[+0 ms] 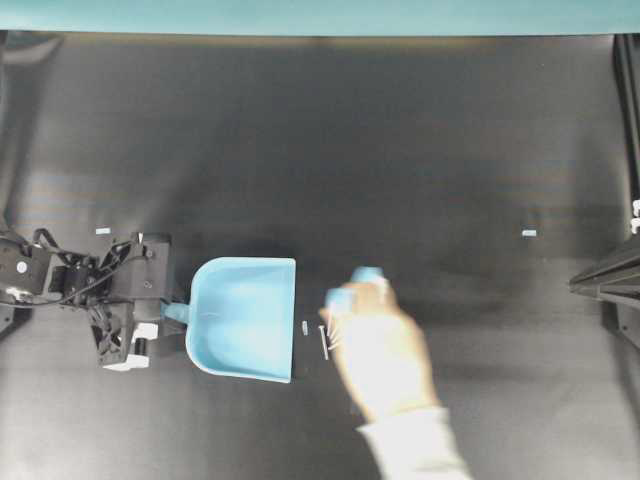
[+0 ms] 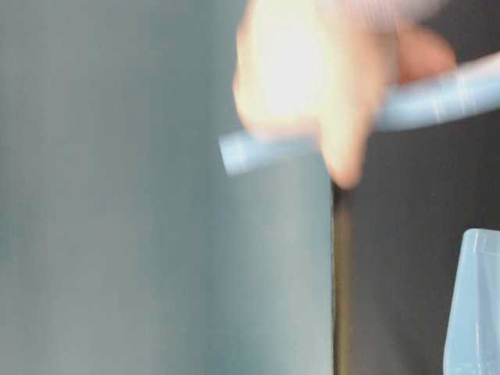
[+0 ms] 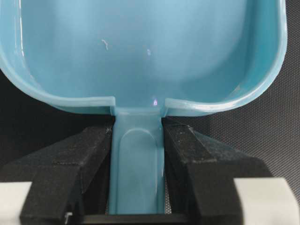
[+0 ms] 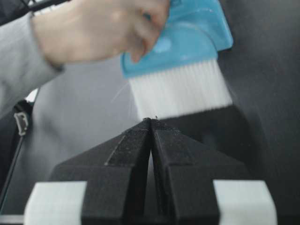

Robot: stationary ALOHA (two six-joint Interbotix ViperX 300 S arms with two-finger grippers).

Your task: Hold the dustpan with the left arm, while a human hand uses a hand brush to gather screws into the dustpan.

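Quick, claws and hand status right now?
Left claw: closed on the dustpan handle.
Right claw: shut, empty.
Human hand: holding the hand brush.

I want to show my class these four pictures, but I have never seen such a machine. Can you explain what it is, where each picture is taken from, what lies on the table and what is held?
It is a two-armed robot at a dark table. One picture looks down from above, one is blurred from table level, and one camera sits on each wrist. The left gripper is shut on the handle of a blue dustpan. The right gripper is shut on nothing. A person's hand holds a blue brush with white bristles. A few small screws lie on the table between brush and dustpan.
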